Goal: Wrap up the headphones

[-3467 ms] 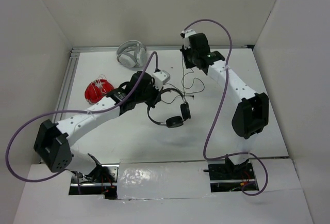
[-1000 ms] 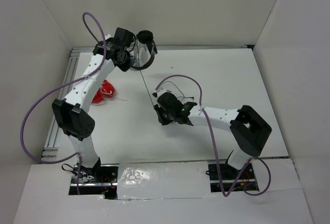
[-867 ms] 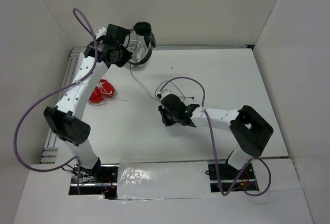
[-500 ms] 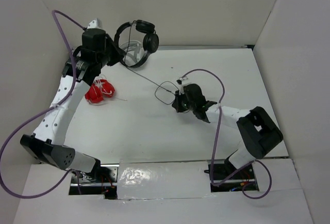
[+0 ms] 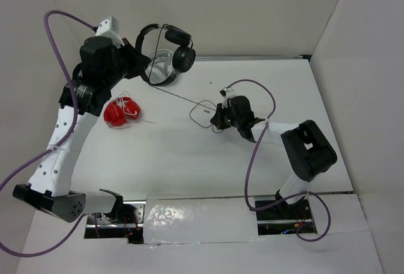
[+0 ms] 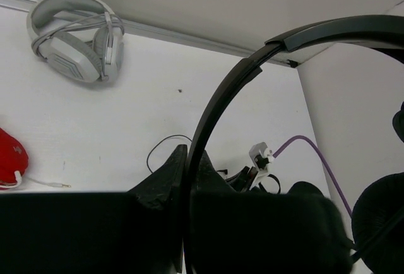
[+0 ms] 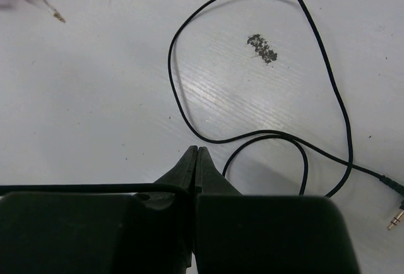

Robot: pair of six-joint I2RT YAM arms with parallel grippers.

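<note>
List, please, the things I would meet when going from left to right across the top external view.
red earphones → black headphones → cord loop → right tool

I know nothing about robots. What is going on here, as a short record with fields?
Left gripper: shut on the headband of the black headphones, held raised near the back wall
Right gripper: shut, low over the table; whether it pinches the cord is unclear
Cord: loose loops on the table, plug lying free
Also there: white headphones, red bundle
</note>
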